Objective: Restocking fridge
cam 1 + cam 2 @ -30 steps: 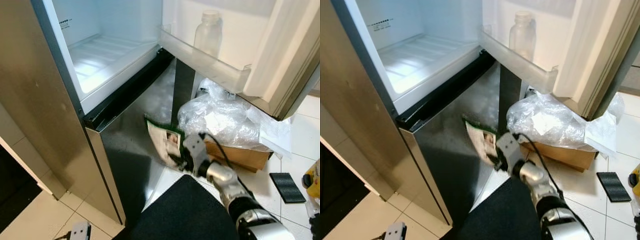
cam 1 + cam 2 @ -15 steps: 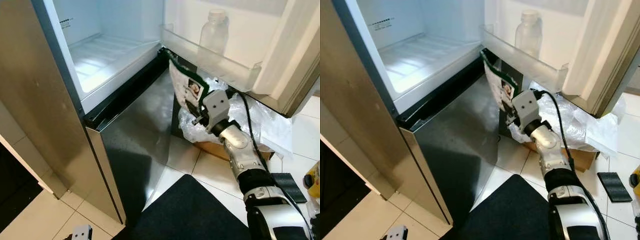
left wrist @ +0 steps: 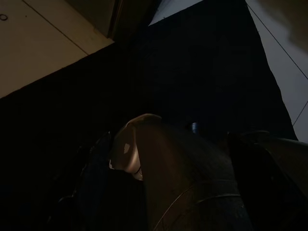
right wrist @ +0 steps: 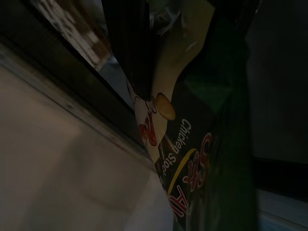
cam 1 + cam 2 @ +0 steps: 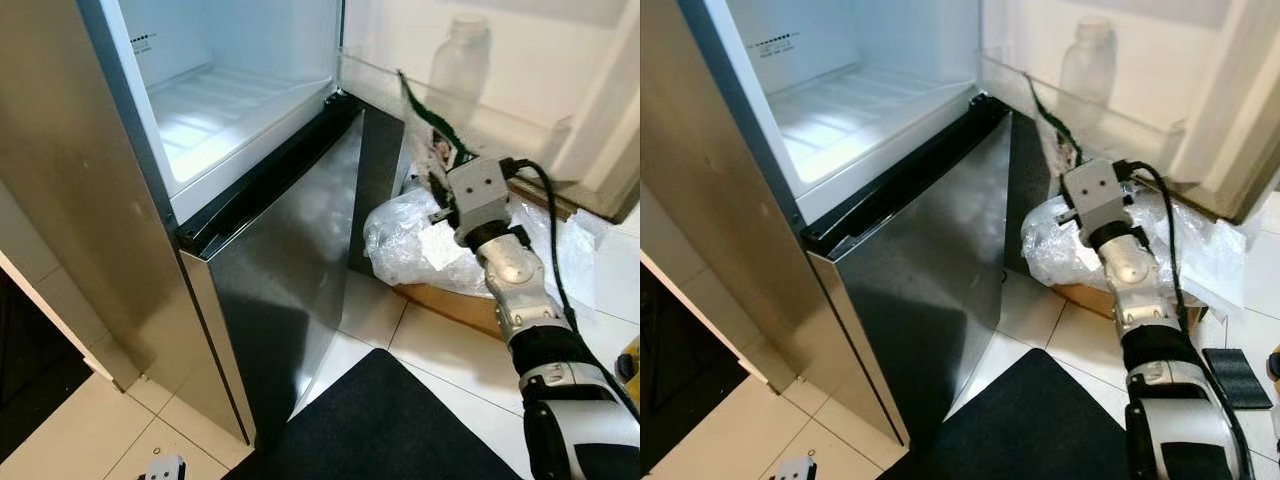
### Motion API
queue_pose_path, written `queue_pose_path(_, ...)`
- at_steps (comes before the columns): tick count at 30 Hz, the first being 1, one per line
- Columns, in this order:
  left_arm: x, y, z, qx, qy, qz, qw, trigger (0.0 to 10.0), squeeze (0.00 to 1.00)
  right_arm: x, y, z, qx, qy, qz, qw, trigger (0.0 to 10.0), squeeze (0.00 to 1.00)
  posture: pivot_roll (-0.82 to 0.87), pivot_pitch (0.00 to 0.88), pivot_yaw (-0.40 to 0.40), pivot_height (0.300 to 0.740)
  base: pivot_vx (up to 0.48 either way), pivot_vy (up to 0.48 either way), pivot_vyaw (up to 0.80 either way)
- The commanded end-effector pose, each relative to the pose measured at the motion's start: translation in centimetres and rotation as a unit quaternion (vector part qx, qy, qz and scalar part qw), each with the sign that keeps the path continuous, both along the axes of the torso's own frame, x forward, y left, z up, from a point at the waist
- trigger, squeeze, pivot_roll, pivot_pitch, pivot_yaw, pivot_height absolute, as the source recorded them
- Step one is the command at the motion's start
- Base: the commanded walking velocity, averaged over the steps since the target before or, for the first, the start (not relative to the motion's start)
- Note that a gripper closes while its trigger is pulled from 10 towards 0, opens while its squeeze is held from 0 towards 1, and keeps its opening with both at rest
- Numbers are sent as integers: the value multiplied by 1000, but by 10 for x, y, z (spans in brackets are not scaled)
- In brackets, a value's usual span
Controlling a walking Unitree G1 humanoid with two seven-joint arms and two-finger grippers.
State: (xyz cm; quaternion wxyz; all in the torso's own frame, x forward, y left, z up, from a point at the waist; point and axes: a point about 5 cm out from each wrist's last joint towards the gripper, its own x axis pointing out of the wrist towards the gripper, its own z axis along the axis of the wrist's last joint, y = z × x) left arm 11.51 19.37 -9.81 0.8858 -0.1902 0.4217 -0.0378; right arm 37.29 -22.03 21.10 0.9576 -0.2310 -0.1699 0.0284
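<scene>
My right gripper [image 5: 441,168] is shut on a green-and-white packet [image 5: 423,128] and holds it upright, level with the clear door shelf [image 5: 385,85] of the open fridge. In the right wrist view a black finger [image 4: 132,53] presses across the packet [image 4: 192,159], which is printed "Chicken Stock". A clear plastic bottle [image 5: 458,62] stands in that door shelf, just behind the packet. The white fridge compartment [image 5: 235,100] is open at the left, with a bare ribbed floor. My left arm hangs idle low over the mat.
The steel lower door [image 5: 290,260] is shut below the compartment. A crumpled plastic bag [image 5: 415,240] lies on a cardboard box [image 5: 450,305] under the open door. A black mat [image 5: 390,430] covers the tiles in front. A tall steel side panel [image 5: 70,200] stands at the left.
My right gripper has lifted the packet from near the floor by the lower door up and to the right, to the door shelf. The view has shifted slightly.
</scene>
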Motion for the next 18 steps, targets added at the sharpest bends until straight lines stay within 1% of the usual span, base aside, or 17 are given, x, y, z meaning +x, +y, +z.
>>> queue_pose_path(1, -4, -4, -2, -2, 5, -2, 1000, 10000, 0, -1, -12, 34, 36, -71, -33, 996, 10000, 0, 46, 0, 3, 740, 0, 0, 0)
queue_pose_path(3, -4, -4, -2, -2, 5, -3, 1000, 10000, 0, -1, -12, 33, 34, -70, -32, 997, 10000, 0, 46, 0, 3, 740, 0, 0, 0)
queue_pose_path(5, -2, -5, -1, -3, 3, -5, 1000, 10000, 0, 1, -2, 23, 43, -46, 2, 998, 10000, 0, 41, 0, 3, 740, 0, 0, 0)
queue_pose_path(6, -2, -5, -1, -3, 2, -6, 1000, 10000, 0, 1, 10, 7, 38, -7, 44, 998, 10000, 0, 41, 0, 3, 740, 0, 0, 0)
queue_pose_path(7, -2, -6, -1, -3, 2, -6, 1000, 10000, 0, 0, 21, -10, 34, 34, 79, 996, 10000, 0, 41, 0, 3, 740, 0, 0, 0)
queue_pose_path(8, -2, -6, -1, -3, 2, -6, 1000, 10000, 0, 0, 21, -10, 34, 34, 79, 996, 10000, 0, 41, 0, 3, 740, 0, 0, 0)
queue_pose_path(9, -1, -6, -1, -4, 2, -7, 1000, 10000, 0, -8, 40, -47, 20, 109, 146, 983, 10000, 0, 42, 0, 2, 740, 0, 0, 0)
queue_pose_path(10, -1, -7, -1, -4, 1, -7, 1000, 10000, 0, -10, 42, -59, 16, 130, 150, 980, 10000, 0, 44, 0, 0, 740, 0, 0, 0)
queue_pose_path(11, -1, -7, -1, -4, 1, -7, 1000, 10000, 0, -10, 42, -59, 16, 130, 150, 980, 10000, 0, 44, 0, 0, 740, 0, 0, 0)
queue_pose_path(12, -1, -7, -1, -4, 1, -7, 1000, 10000, 0, -13, 45, -71, 22, 155, 154, 975, 10000, 0, 44, 0, 0, 740, 0, 0, 0)
queue_pose_path(14, -2, -7, -1, -4, 2, -8, 1000, 10000, 0, -21, 45, -102, 31, 212, 141, 967, 10000, 0, 43, 0, 2, 740, 0, 0, 0)
queue_pose_path(15, -2, -7, -1, -4, 2, -8, 1000, 10000, 0, -21, 45, -102, 31, 212, 141, 967, 10000, 0, 43, 0, 2, 740, 0, 0, 0)
queue_pose_path(16, -3, -6, -2, -3, 5, -9, 1000, 10000, 0, -34, 43, -133, 28, 268, 124, 955, 10000, 0, 44, 0, 3, 740, 0, 0, 0)
queue_pose_path(17, -3, -6, -2, -3, 5, -9, 1000, 10000, 0, -34, 43, -133, 28, 268, 124, 955, 10000, 0, 44, 0, 3, 740, 0, 0, 0)
queue_pose_path(18, -4, -6, -2, -2, 6, -10, 1000, 10000, 0, -41, 42, -146, 28, 294, 118, 948, 10000, 0, 44, 0, 3, 740, 0, 0, 0)
